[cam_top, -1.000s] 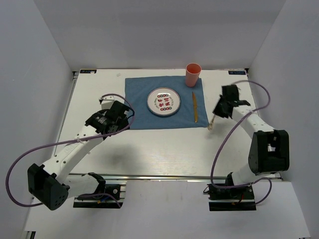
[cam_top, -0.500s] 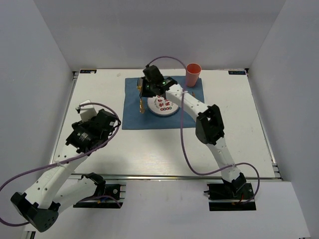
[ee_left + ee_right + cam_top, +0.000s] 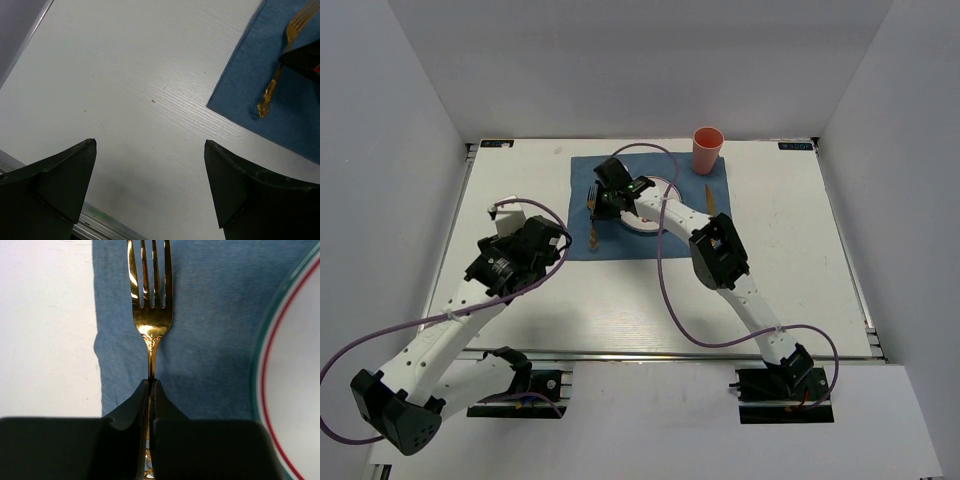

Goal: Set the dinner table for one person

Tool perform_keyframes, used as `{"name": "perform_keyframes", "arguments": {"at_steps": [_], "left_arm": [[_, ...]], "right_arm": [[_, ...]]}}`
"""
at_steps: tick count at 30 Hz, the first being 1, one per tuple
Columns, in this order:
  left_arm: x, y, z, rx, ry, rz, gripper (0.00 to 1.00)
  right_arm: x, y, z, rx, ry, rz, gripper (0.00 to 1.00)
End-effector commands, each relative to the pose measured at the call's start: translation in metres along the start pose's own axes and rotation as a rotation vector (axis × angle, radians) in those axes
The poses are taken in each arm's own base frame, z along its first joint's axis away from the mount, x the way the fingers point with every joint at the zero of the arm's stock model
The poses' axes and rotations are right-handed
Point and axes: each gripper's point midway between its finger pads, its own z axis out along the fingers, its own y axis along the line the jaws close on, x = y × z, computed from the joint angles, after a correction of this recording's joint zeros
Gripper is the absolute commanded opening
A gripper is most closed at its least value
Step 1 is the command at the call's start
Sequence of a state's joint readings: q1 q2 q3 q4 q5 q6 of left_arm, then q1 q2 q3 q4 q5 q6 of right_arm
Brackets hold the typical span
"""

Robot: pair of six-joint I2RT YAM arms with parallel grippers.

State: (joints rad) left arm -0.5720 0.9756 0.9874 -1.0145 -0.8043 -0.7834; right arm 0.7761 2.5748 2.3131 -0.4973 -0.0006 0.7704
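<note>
Right wrist cam: fork (image 3: 150, 315) was brought to 9 o'clock of the plate (image 3: 295, 370), pinched tight by the right gripper (image 3: 151, 390), so release looked about due.

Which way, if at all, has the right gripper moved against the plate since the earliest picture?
Yes. Seen from above, the right gripper crossed from the plate's right side to its left, now shut on the fork.

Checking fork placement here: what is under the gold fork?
The blue cloth lies under the fork at its tines and handle end. The right tool, shut on the handle, covers the stretch between; whether the fork touches the cloth cannot be told.
</note>
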Motion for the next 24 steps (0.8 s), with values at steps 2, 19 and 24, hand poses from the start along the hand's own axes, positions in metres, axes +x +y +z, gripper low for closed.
{"name": "perform_keyframes", "arguments": {"at_steps": [2, 19, 24], "left_arm": [[-0.002, -0.005, -0.002, 0.047, -0.01, -0.002, 0.98], [-0.002, -0.008, -0.004, 0.078, -0.008, 0.004, 0.98], [-0.002, -0.008, -0.004, 0.08, -0.009, 0.001, 0.98]], "right_arm": [[-0.015, 0.029, 0.002, -0.079, -0.06, 0.023, 0.0], [-0.01, 0.016, 0.01, -0.011, -0.079, 0.021, 0.23], [-0.02, 0.028, 0.0, -0.044, -0.105, 0.018, 0.63]]}}
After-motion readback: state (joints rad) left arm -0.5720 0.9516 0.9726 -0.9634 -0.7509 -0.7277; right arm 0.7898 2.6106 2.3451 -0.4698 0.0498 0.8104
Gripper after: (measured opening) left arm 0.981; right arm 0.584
